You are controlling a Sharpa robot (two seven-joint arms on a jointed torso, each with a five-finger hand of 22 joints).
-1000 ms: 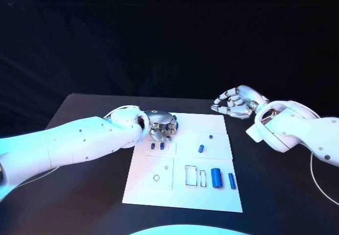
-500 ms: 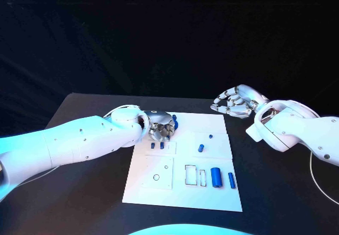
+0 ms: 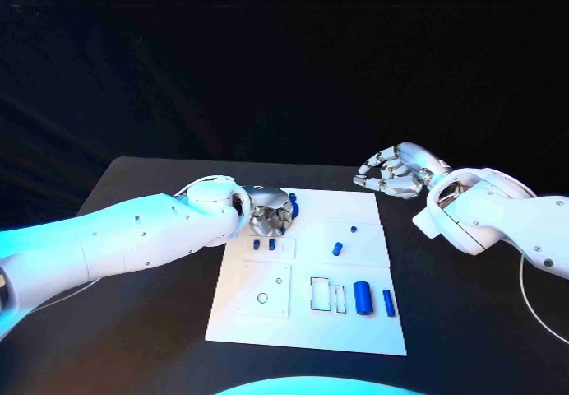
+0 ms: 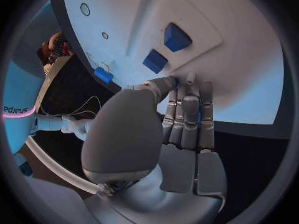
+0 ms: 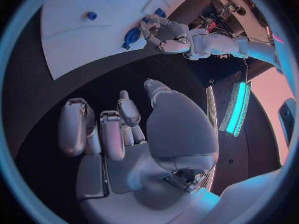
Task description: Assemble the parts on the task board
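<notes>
We saw the silver many-fingered left hand (image 3: 273, 216) gripping a small blue plastic part (image 3: 293, 204) over the far left corner of the flat white task board (image 3: 306, 333). Two small blue pegs (image 3: 265, 244) stood just below its fingers. The silver right hand (image 3: 394, 174) hovered off the board's far right corner, fingers curled in on nothing.

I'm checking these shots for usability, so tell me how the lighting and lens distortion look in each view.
Head view: dark backdrop, cyan light tinting the white left arm; the white task board is evenly lit. Left wrist view: fisheye bends the board's edge; the silver left hand looms large, shading the board under its fingers. Right wrist view: fisheye curve again, a cyan strip glows beside the silver right hand.
</notes>
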